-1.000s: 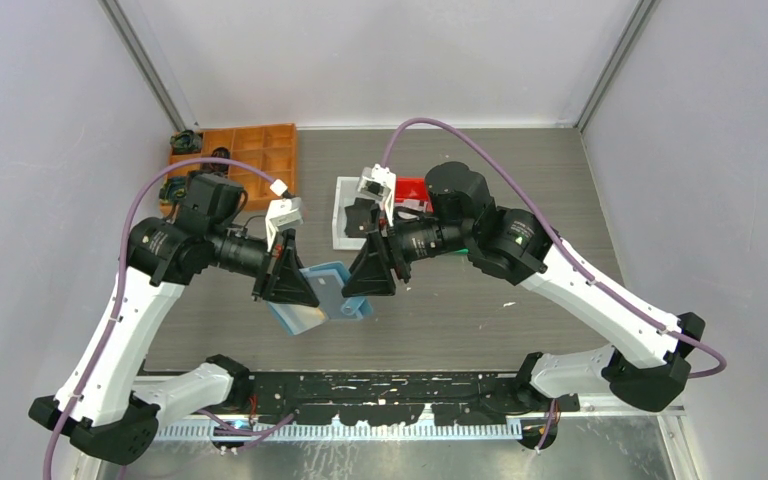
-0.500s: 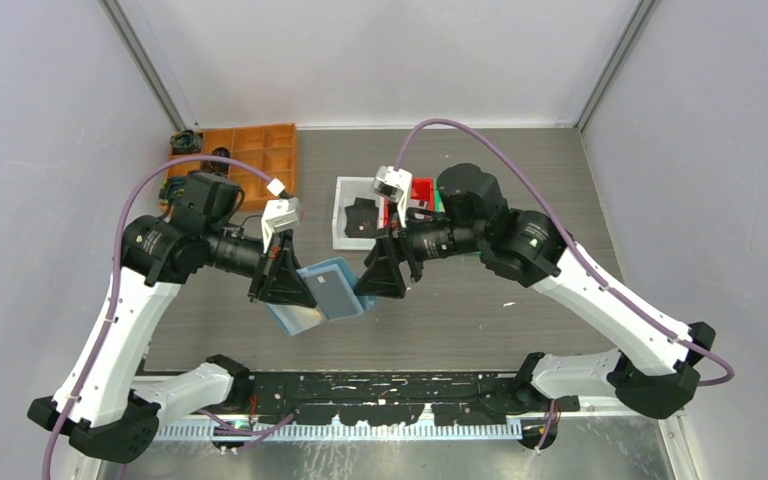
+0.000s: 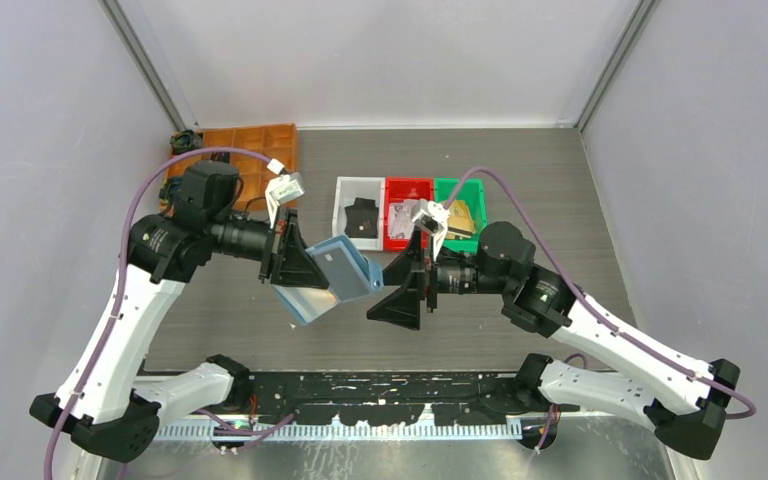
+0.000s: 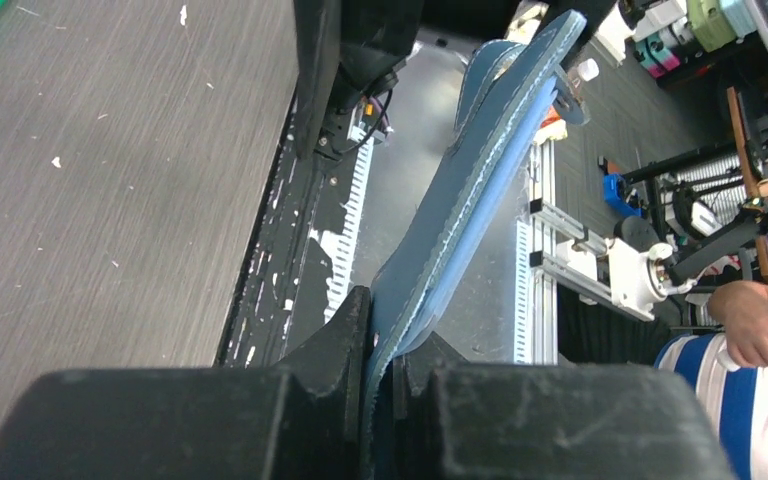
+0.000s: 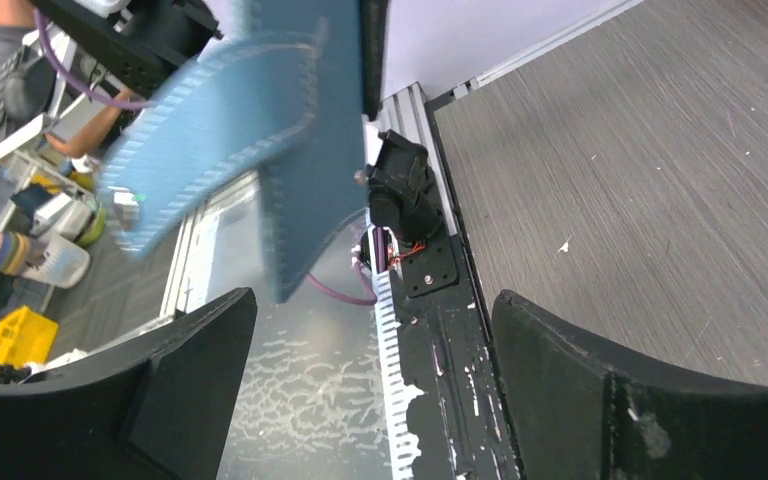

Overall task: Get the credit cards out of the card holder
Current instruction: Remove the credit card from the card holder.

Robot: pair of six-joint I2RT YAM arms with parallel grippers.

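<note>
Grip first: your left gripper (image 3: 293,265) is clamped tight on the card holder (image 3: 325,285), pinching one edge of it between the jaws. The left wrist view shows the teal holder (image 4: 465,190) standing out from the left gripper (image 4: 380,385) edge-on and slightly curved. It hangs in the air above the table (image 3: 560,200), tilted, near the middle and a little toward 9 o'clock. On its upward face you can see one pale grey credit card (image 3: 338,267) sitting in a pocket.

Your right gripper (image 3: 401,291) sits at about 4 o'clock from the holder, clear of it, jaws spread wide and holding nothing. From its own camera the holder (image 5: 290,130) lies beyond the spread fingers, at 11 o'clock in that view.

At 1 to 2 o'clock of the holder, a white bin (image 3: 344,205), a red bin (image 3: 407,184) and a green bin (image 3: 457,185) stand side by side. An orange tray (image 3: 260,150) fills the 10 o'clock corner.
</note>
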